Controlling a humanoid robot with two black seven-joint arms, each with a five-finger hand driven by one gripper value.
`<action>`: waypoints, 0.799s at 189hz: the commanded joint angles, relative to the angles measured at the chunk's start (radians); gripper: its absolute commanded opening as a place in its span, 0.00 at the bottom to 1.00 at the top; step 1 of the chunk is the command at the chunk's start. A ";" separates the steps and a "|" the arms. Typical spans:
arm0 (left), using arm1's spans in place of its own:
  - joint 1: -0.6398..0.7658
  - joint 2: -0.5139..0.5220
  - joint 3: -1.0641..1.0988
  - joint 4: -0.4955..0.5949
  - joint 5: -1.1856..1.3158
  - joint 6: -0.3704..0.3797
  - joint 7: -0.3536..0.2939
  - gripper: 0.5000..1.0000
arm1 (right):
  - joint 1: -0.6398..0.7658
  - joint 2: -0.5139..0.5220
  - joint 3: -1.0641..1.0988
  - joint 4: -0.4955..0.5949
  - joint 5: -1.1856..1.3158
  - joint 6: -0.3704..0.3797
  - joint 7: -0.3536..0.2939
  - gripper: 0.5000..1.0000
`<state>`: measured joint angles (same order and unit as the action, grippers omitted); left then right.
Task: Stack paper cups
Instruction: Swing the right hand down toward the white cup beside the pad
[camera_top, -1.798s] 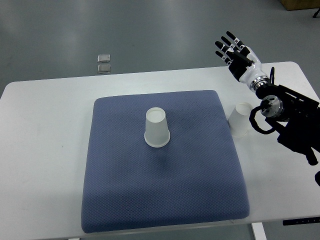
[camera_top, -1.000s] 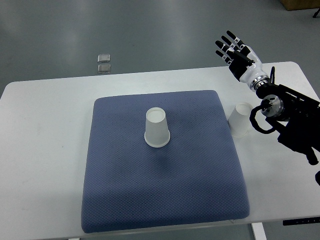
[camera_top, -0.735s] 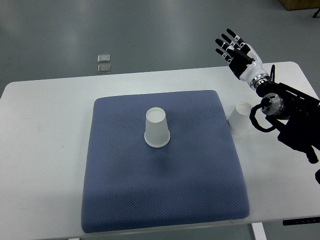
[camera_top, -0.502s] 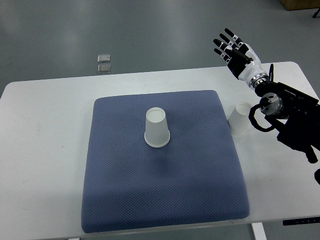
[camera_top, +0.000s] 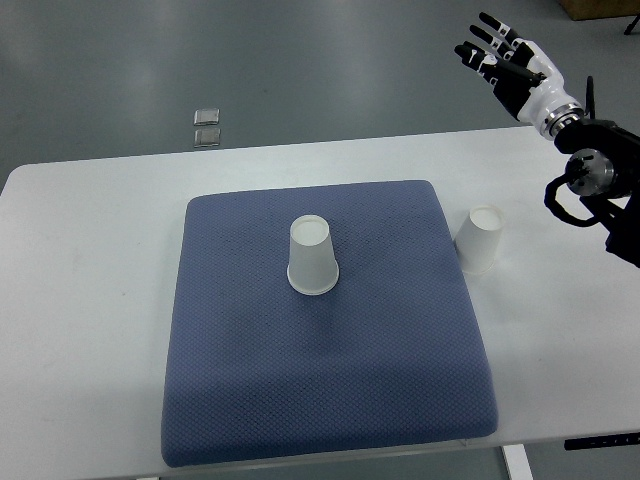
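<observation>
At upper right, beyond the far edge of the counter (camera_top: 100, 200): right robot hand (camera_top: 505, 60), fingers (camera_top: 490, 22) spread apart, holding nothing, well clear of both cups. On the blue mat (camera_top: 330, 400), near its middle: one cup (camera_top: 311, 256), upside down. Off the mat, just beside its right edge on the bare counter: second cup (camera_top: 480, 239), also upside down, well apart from the first. Beyond the counter, on the floor: two small square items (camera_top: 208, 126).

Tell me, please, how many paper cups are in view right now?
2. One cup stands upside down on the blue mat, near its middle. The other cup stands upside down on the table, just off the mat's right edge. None seems hidden.
</observation>
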<state>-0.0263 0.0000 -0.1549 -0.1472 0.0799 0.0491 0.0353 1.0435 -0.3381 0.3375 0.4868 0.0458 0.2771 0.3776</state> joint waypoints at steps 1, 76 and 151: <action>0.000 0.000 0.000 0.000 0.000 0.000 0.000 1.00 | 0.006 -0.055 -0.011 0.059 -0.152 0.001 0.000 0.83; 0.000 0.000 0.000 0.000 0.000 0.000 0.000 1.00 | 0.110 -0.295 -0.167 0.325 -0.816 0.149 0.000 0.83; 0.000 0.000 0.000 0.000 0.000 0.000 0.000 1.00 | 0.184 -0.369 -0.229 0.449 -1.354 0.303 0.001 0.83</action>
<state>-0.0261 0.0000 -0.1549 -0.1471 0.0797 0.0491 0.0353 1.2269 -0.7135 0.1093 0.9120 -1.1833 0.5763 0.3785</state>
